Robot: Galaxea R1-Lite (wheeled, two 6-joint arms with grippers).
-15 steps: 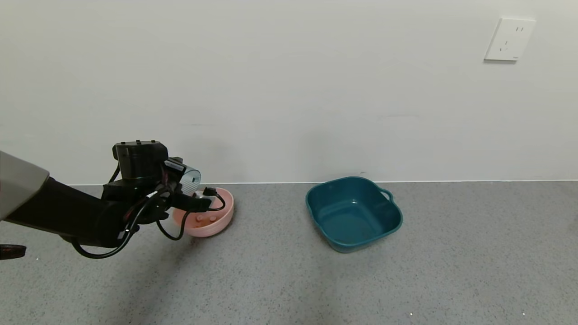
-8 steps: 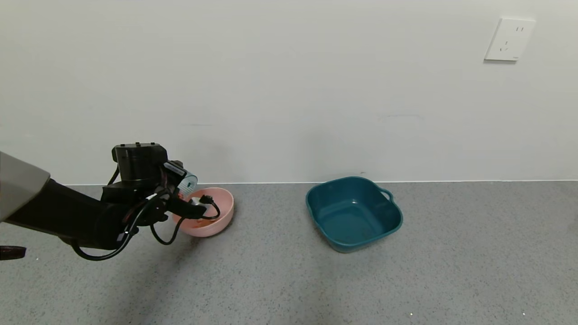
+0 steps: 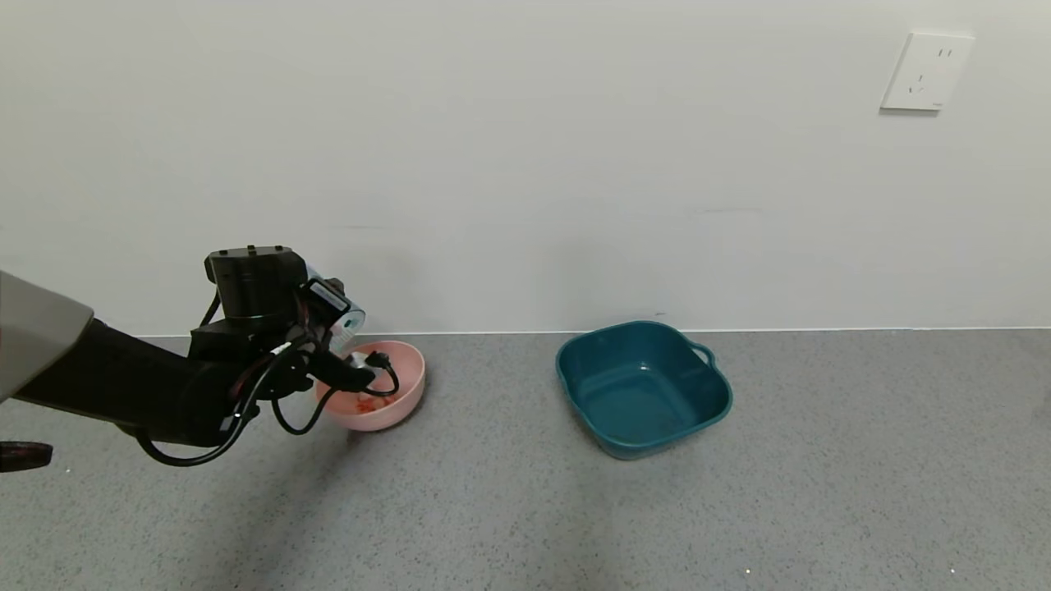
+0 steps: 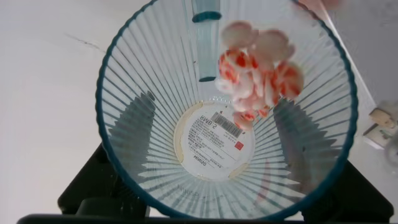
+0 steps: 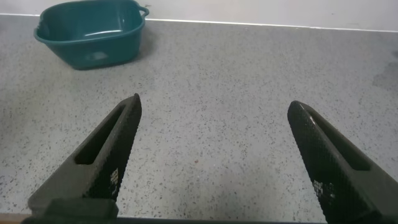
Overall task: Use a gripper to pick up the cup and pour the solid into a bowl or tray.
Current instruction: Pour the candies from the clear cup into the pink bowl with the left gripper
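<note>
Head view: left claw point(image 3: 332, 328), gripping cup point(image 3: 338, 316), is still above bowl point(image 3: 404, 394).

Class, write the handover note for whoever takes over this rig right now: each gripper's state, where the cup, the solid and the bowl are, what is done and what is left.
Left gripper: shut on the cup, held tipped over the pink bowl.
Right gripper: open, holding nothing, well above the grey counter, out of the head view.
The solid: some pieces lie in the bowl; a clump is near the cup's rim in the left wrist view.
Teal tub: to the right of the bowl, unused.
Done: cup picked up, pour under way.
Left: finish emptying the cup.
</note>
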